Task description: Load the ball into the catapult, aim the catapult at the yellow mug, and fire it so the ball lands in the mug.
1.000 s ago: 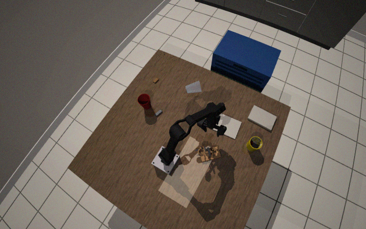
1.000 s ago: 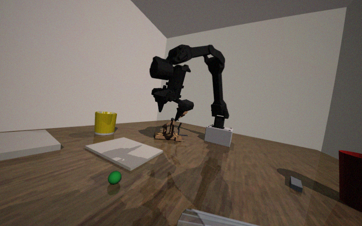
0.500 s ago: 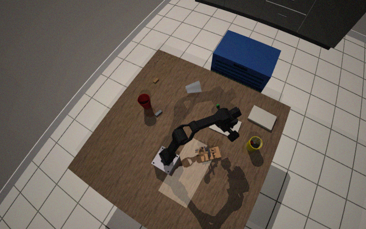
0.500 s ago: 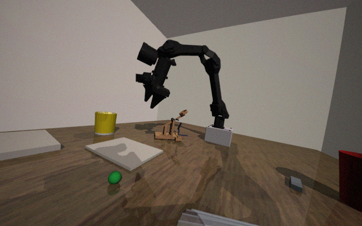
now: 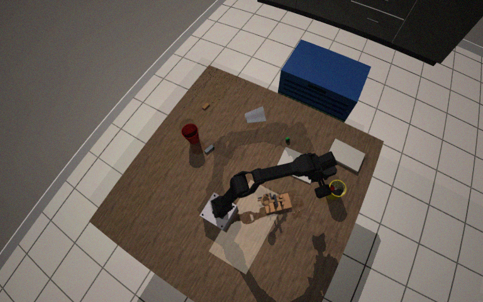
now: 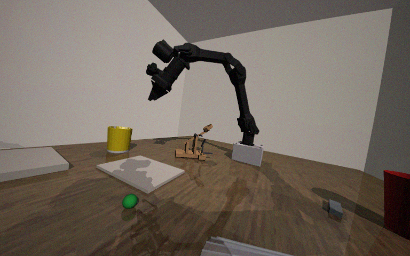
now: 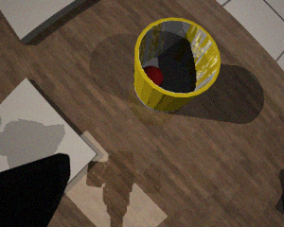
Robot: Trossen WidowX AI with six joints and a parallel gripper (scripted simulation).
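The red ball (image 5: pixel 332 187) (image 7: pixel 153 76) lies inside the yellow mug (image 5: pixel 338 189) (image 6: pixel 119 139) (image 7: pixel 156 96), low against its inner wall. The mug stands upright near the table's edge. The wooden catapult (image 5: pixel 283 202) (image 6: pixel 190 155) stands on the table between the arm's base and the mug. Its throwing arm is raised, and its cup (image 6: pixel 207 127) holds no ball that I can see. My gripper (image 6: pixel 154 95) (image 7: pixel 175 177) is open and empty, high above the table near the mug. Its fingers touch neither the mug nor the catapult.
Two pale slabs (image 5: pixel 347 155) (image 6: pixel 140 169) and a green ball (image 5: pixel 287 139) (image 6: pixel 129 201) are on the table. A red cup (image 5: pixel 190 133) (image 6: pixel 405 206), a small grey block (image 5: pixel 209 149) (image 6: pixel 334 208), a clear wedge-like piece (image 5: pixel 255 115) and a small orange-brown block (image 5: pixel 205 106) stand farther off.
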